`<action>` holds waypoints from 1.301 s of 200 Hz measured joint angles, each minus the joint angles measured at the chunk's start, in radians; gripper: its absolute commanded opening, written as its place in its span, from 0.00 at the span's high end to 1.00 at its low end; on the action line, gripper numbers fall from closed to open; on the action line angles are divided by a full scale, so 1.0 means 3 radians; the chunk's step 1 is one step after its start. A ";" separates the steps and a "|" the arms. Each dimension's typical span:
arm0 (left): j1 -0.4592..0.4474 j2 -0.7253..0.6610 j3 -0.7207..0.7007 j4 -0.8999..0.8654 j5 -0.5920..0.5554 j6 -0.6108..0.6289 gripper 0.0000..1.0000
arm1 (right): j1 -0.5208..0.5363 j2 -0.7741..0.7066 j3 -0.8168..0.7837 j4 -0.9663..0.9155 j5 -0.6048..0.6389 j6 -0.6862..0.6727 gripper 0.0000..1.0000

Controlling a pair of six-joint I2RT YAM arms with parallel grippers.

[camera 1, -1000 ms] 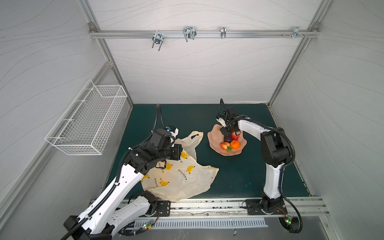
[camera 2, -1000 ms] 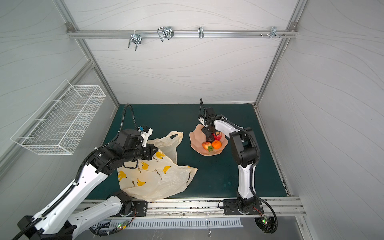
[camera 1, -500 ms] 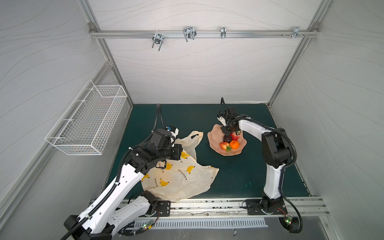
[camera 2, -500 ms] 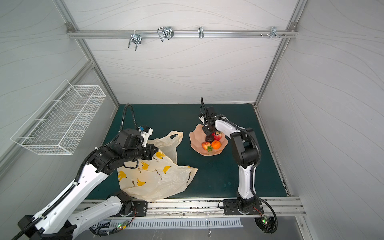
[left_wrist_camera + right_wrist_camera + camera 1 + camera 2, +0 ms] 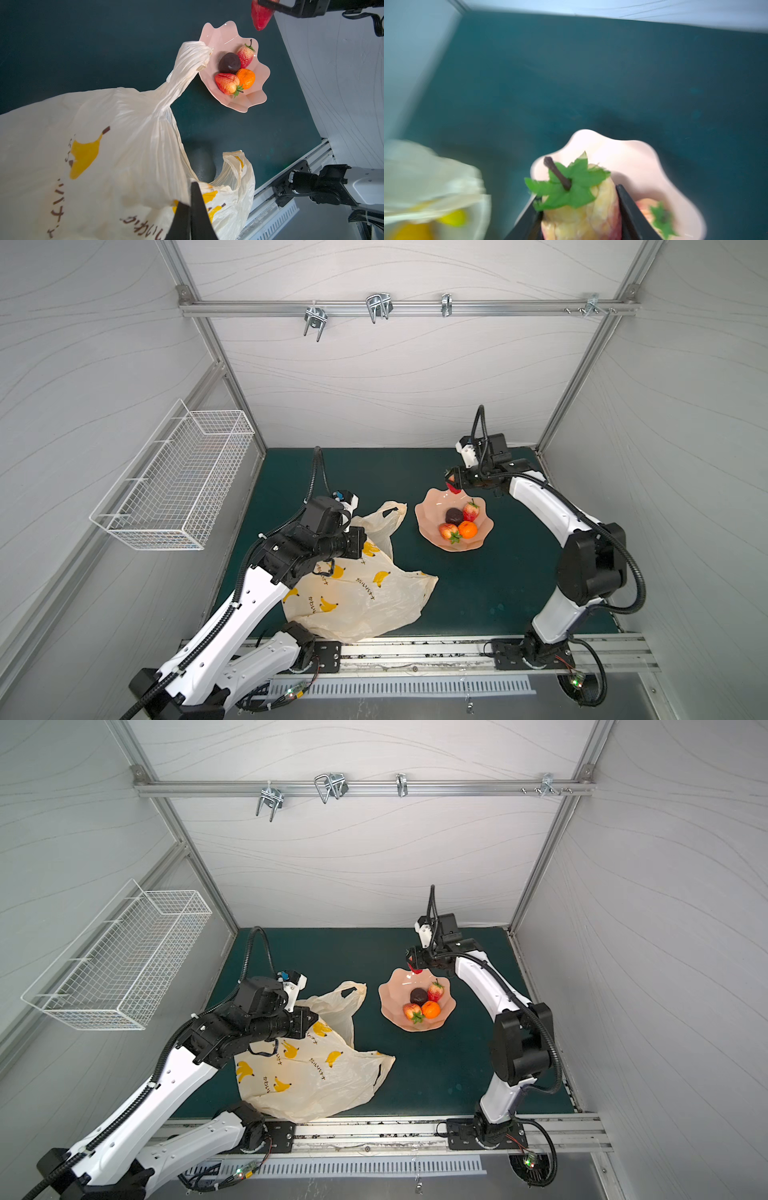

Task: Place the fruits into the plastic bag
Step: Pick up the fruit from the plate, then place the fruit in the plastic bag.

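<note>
Strawberry [image 5: 260, 16] pinched in R gripper [image 5: 456, 480], jaws half-shut round it, above pink dish [image 5: 432, 506] far rim, prob. bound for plastic bag [image 5: 365, 597] at worktop [image 5: 498, 593] front-left. L gripper [image 5: 191, 199] clamped shut on bag edge, likely holding mouth up. 4 fruits [image 5: 459, 522] in dish.

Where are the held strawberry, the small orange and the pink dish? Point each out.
held strawberry [image 5: 260, 16], left wrist view, red body
small orange [image 5: 468, 529], a top view, its middle
pink dish [image 5: 430, 510], a top view, bare inner wall

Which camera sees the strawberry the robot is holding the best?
The right wrist view: the strawberry sits close, leafy top clear, pinched in the right gripper. The left wrist view catches only its red body; both top views show a tiny red speck.
</note>
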 measured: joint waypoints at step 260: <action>-0.0001 0.0167 0.0000 0.0158 0.0198 0.0014 1.00 | 0.1010 -0.0790 -0.2063 0.1445 -0.1151 0.2260 0.62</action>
